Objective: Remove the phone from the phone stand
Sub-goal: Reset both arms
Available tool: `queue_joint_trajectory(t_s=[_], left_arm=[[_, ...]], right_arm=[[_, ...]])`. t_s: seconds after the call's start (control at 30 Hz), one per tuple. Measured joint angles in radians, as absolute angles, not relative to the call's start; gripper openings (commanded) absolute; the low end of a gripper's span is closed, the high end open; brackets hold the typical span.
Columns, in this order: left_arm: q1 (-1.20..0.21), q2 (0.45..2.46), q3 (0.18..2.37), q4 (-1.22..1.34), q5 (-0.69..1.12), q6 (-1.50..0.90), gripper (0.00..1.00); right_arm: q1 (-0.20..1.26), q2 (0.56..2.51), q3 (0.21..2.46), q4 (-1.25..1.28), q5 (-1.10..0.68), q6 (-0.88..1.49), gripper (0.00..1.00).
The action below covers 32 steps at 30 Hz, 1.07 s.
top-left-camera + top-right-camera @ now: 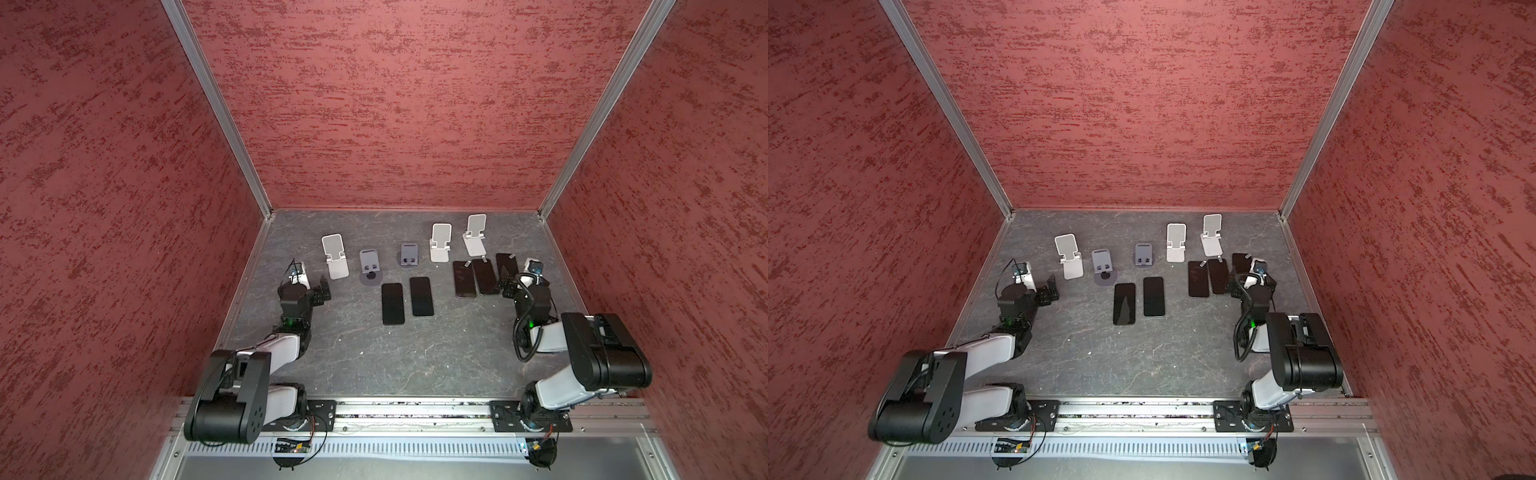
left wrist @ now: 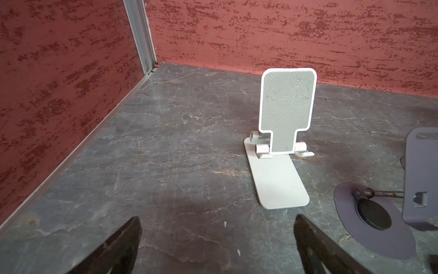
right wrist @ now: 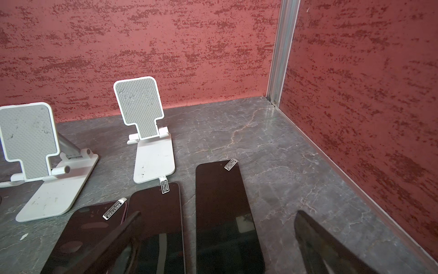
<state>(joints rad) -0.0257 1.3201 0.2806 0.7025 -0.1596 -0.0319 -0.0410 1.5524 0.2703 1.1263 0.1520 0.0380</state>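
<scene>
Several phone stands stand in a row at the back: white ones (image 1: pixel 334 255) (image 1: pixel 440 243) (image 1: pixel 475 235) and grey ones (image 1: pixel 370 266) (image 1: pixel 409 254). None of them carries a phone. Several black phones lie flat on the table: two in the middle (image 1: pixel 392 303) (image 1: pixel 421 296) and three at the right (image 1: pixel 464 279) (image 1: pixel 485 276) (image 1: pixel 507 264). My left gripper (image 1: pixel 322 286) (image 2: pixel 218 220) is open, just short of the left white stand (image 2: pixel 282 142). My right gripper (image 1: pixel 505 282) (image 3: pixel 218 213) is open, low over the rightmost phone (image 3: pixel 222 189); one finger overlaps the middle phone (image 3: pixel 161 213).
Red textured walls close the grey marbled table (image 1: pixel 374 357) on three sides, with aluminium posts in the back corners. A grey stand with a round base (image 2: pixel 379 225) sits close to my left gripper. Both arm bases are mounted on the front rail (image 1: pixel 415 409).
</scene>
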Motion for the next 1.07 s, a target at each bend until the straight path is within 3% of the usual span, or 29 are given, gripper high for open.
queue_joint_trajectory(t_s=[0.23, 1.07], left_arm=[[0.017, 1.538, 0.359, 0.847, -0.097, -0.028, 0.99], [0.006, 1.538, 0.36, 0.898, -0.11, -0.028, 0.99]], right_arm=[[-0.041, 1.552, 0.27, 1.133, 0.149, 0.038, 0.99], [-0.041, 1.552, 0.27, 1.133, 0.142, 0.038, 0.99]])
